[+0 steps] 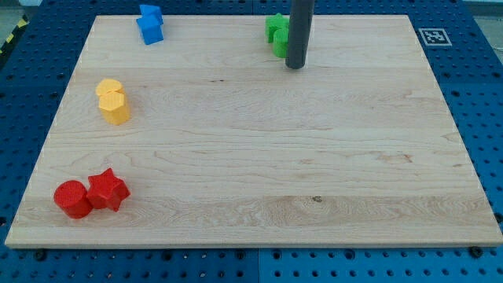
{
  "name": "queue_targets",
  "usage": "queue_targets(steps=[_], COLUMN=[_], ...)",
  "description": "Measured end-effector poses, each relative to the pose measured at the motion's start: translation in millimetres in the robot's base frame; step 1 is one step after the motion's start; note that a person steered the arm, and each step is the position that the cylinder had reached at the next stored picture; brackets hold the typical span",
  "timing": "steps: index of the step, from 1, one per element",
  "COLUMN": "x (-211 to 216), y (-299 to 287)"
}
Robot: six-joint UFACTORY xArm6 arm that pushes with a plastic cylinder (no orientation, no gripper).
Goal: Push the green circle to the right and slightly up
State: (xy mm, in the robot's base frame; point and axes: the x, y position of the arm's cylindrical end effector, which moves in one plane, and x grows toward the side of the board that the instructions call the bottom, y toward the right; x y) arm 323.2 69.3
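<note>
there my tip (pixel 295 66) touches green blocks (pixel 277 34), right side.

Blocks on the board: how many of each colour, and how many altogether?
Blue: 2, touching, one a triangle, one below it.
Green: 2, a star and another, partly hidden by my tip.
Yellow: 2, stacked close.
Red: 2, a circle and a star.
Total: 8.

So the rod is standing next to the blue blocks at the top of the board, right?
Not quite: the camera view shows my tip beside the green blocks at the top of the board. The blue blocks sit further toward the view's left.
</note>
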Motion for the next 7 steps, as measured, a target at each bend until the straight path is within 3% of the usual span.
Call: queue_targets(steps=[3, 7], x=[-30, -39], y=[0, 0])
